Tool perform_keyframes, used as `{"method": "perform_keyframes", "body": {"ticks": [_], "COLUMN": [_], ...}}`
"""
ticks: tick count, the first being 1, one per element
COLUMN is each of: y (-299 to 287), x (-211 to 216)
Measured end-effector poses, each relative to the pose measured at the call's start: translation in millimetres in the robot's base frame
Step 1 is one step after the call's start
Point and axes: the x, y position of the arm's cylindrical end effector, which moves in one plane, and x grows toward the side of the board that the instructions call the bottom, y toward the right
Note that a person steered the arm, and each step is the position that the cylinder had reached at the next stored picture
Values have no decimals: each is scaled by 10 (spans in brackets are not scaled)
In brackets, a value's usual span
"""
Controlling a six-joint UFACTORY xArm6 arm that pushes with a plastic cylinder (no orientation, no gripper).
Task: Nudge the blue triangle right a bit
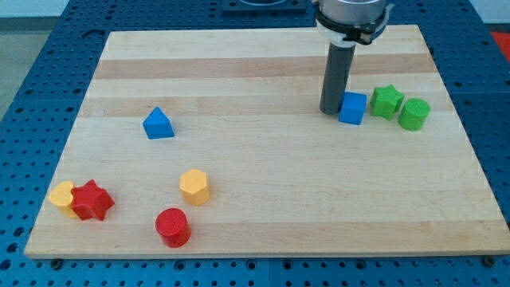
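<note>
The blue triangle (pixel 158 123) lies on the wooden board (pixel 263 207) at the view's left of centre, alone. My tip (pixel 330 110) stands far to its right, at the view's upper right, touching or almost touching the left side of a blue cube (pixel 352 108). The dark rod rises straight up from the tip to the arm's head at the view's top.
A green star (pixel 386 101) and a green cylinder (pixel 413 114) sit right of the blue cube. At the view's lower left are a yellow block (pixel 61 194) touching a red star (pixel 92 201), a yellow hexagon (pixel 194 186) and a red cylinder (pixel 172 227).
</note>
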Motion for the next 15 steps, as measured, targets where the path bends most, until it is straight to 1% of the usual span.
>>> {"method": "perform_keyframes", "body": {"ticks": [2,3,4,5,6,7,8,9,10,11,12,13,14,15], "y": [-68,-550,-820,-1748,-2347,-2406,-2777,-3024,-3024,-3163,-3189,-3189,-2889,-2804], "x": [48,157,205,166,-2,-173,-397,-567,-570,-412,76,76,606,519]}}
